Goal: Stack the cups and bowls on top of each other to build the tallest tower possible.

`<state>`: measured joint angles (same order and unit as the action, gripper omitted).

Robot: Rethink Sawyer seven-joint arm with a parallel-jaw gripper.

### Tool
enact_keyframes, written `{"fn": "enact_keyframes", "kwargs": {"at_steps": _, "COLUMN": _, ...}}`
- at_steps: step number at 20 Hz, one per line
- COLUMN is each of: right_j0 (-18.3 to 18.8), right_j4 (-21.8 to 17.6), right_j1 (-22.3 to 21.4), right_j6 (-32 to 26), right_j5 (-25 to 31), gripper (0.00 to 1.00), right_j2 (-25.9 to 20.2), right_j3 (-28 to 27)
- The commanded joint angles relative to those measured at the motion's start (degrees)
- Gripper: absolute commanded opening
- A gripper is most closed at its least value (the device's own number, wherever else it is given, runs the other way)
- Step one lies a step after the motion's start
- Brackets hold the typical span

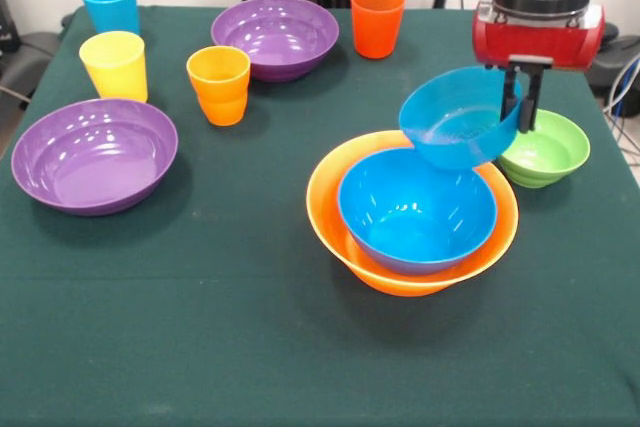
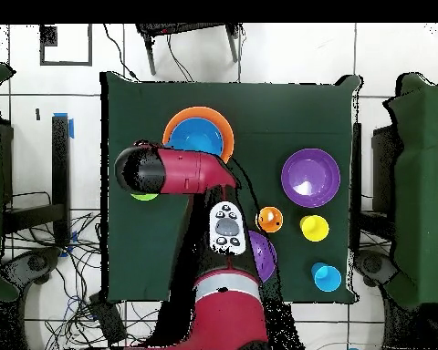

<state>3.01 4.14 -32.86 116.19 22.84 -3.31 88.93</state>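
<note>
Now your gripper (image 1: 522,97) pinches the light blue bowl's (image 1: 460,119) rim, tilted over the blue bowl (image 1: 417,209) — level it, then lower.

You see one bowl (image 1: 417,209) sitting inside the biggest bowl (image 1: 330,202), another bowl (image 1: 457,117) tilted just above them, and four cups (image 1: 218,84) behind.

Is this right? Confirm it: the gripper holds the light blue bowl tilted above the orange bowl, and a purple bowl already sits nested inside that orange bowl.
Not quite. The front view shows the gripper holding the light blue bowl tilted above the orange bowl, but the bowl nested inside is the deep blue bowl, not purple.
</note>
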Motion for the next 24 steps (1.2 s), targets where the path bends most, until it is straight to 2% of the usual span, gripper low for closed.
{"fn": "enact_keyframes", "kwargs": {"at_steps": 1, "right_j0": 2.9, "right_j4": -3.3, "right_j1": 2.5, "right_j6": -3.3, "right_j5": 0.8, "gripper": 0.0, "right_j2": -8.7, "right_j3": -0.6}}
{"fn": "enact_keyframes", "kwargs": {"at_steps": 4, "right_j0": 5.6, "right_j4": -2.7, "right_j1": 2.7, "right_j6": -3.9, "right_j5": -0.5, "gripper": 0.0, "right_j2": -12.2, "right_j3": 1.1}}
{"fn": "enact_keyframes", "kwargs": {"at_steps": 8, "right_j0": 8.4, "right_j4": -4.2, "right_j1": 3.8, "right_j6": -5.3, "right_j5": -2.3, "gripper": 0.0, "right_j2": -15.1, "right_j3": 1.0}}
{"fn": "enact_keyframes", "kwargs": {"at_steps": 14, "right_j0": 8.5, "right_j4": -5.5, "right_j1": 5.5, "right_j6": -4.7, "right_j5": -2.3, "gripper": 0.0, "right_j2": -15.0, "right_j3": -1.7}}
{"fn": "enact_keyframes", "kwargs": {"at_steps": 19, "right_j0": 7.3, "right_j4": -5.1, "right_j1": 6.3, "right_j6": -3.4, "right_j5": 0.7, "gripper": 0.0, "right_j2": -14.3, "right_j3": -3.8}}
{"fn": "enact_keyframes", "kwargs": {"at_steps": 24, "right_j0": 6.8, "right_j4": -5.2, "right_j1": 6.5, "right_j6": -2.0, "right_j5": -1.1, "gripper": 0.0, "right_j2": -13.9, "right_j3": -3.0}}
